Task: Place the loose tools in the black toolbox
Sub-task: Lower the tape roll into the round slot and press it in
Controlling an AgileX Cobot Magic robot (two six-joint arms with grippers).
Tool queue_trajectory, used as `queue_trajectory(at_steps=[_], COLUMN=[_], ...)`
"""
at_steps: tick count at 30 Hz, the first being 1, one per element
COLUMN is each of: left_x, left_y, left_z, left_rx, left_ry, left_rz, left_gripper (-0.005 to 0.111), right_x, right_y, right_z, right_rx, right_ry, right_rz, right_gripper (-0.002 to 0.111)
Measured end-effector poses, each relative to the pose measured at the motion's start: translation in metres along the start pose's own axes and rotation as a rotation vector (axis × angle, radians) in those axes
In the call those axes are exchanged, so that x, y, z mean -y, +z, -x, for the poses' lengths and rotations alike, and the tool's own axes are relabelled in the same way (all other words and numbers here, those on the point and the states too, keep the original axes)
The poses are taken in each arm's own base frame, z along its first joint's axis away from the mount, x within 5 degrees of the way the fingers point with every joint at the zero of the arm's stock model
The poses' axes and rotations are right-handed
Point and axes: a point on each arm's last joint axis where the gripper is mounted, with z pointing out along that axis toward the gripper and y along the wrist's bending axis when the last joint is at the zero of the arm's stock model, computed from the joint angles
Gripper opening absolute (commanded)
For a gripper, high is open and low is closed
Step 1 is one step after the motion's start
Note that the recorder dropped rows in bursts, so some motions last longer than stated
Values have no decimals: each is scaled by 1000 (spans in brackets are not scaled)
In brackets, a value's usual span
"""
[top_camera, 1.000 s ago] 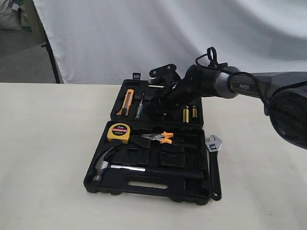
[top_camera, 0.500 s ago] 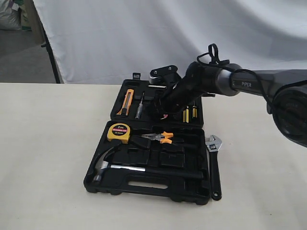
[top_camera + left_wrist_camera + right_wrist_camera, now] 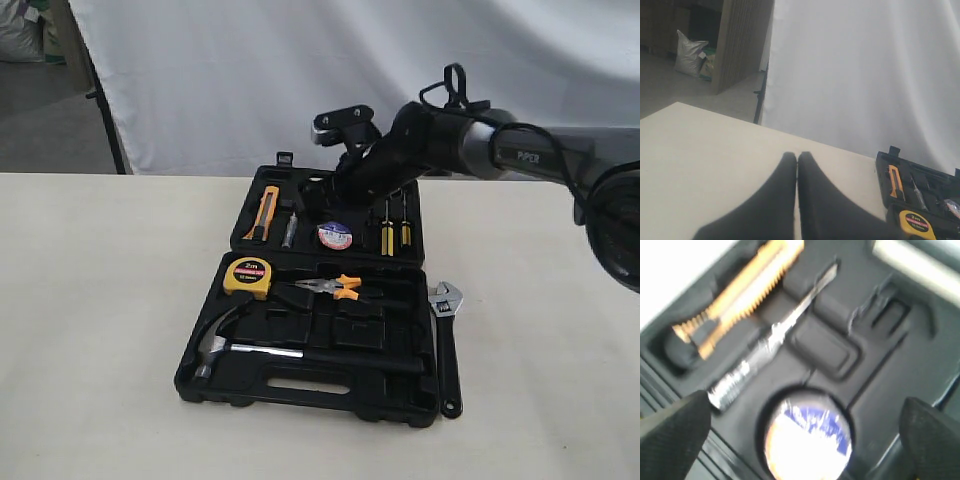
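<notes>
White cloth hangs behind a cream table, and I see the black toolbox lying open near the table's middle, its far half toward the cloth. The right gripper hovers over that far half with its fingertips spread wide, gripping nothing. From the exterior view its dark fingers blend into the dark case, so I cannot make out their outline there. The tape roll sits in a round recess in the middle of the far half, between the spread fingertips without touching them. The right wrist view is blurred, and its label cannot be read. The claw hammer lies in its recess along the near half's front. The adjustable wrench lies on the table against the near half's right edge; whether they touch I cannot tell. A yellow tape measure and orange-handled pliers fill recesses at the near half's back edge. The left gripper is out of the exterior view; its own camera shows the fingers pressed together on nothing, above the table off the case's left edge. Bare table stretches wide to the left of the case, and to the right beyond the wrench.
</notes>
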Motion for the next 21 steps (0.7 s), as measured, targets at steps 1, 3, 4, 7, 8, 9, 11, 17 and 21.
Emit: queue_trajectory(at_steps=[1, 3, 4, 7, 8, 9, 11, 17, 21], left_x=[0, 0, 0, 0, 0, 0, 0, 0, 0], left_y=[0, 0, 0, 0, 0, 0, 0, 0, 0], left_z=[0, 0, 0, 0, 0, 0, 0, 0, 0], left_rx=[0, 0, 0, 0, 0, 0, 0, 0, 0], left_ry=[0, 0, 0, 0, 0, 0, 0, 0, 0], left_rz=[0, 0, 0, 0, 0, 0, 0, 0, 0], left_gripper=[1, 1, 1, 1, 1, 1, 1, 1, 1], right_x=[0, -1, -2, -3, -3, -3, -2, 0, 1], right_y=[-5, -18, -22, -24, -23, -21, -15, 18, 31], right_z=[5, 15, 18, 18, 17, 15, 10, -16, -28], right_rx=[14, 42, 51, 41, 31, 23, 8, -71, -100], right_ry=[-2, -8, -10, -11, -10, -10, -7, 8, 18], right_rz=[-2, -3, -3, 3, 6, 8, 10, 19, 22], right_gripper=[95, 90, 84, 55, 43, 34, 13, -1, -1])
